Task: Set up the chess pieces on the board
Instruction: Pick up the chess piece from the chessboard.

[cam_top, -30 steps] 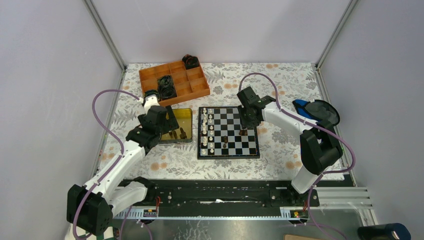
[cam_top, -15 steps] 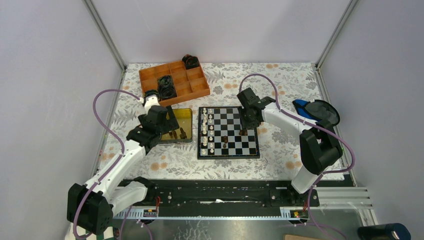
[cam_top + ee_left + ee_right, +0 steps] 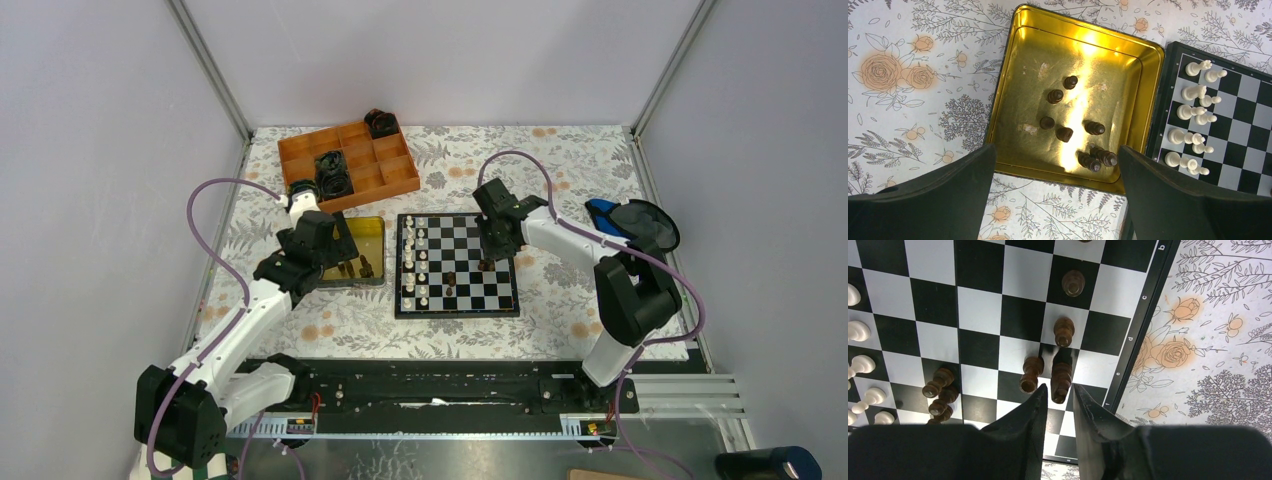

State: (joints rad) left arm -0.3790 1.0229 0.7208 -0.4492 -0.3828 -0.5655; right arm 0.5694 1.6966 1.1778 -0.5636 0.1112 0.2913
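The board (image 3: 980,310) carries small white letters b, c, d, e along its black border.

I note tin tray (image 3: 1013,75): gold metal, glossy, scuffed floor | dark chess pieces (image 3: 1064,331): brown, wood-like, slight sheen | white chess pieces (image 3: 1193,92): smooth, plastic-like | board (image 3: 980,262): smooth, faintly glossy squares | table sheet (image 3: 913,75): matt printed floral, cloth or paper I cannot tell.

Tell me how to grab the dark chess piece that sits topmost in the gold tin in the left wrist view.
Pinch the dark chess piece around its head, coming from straight above. It seems to stand upright, seen end-on, with bare gold tin floor on most sides.
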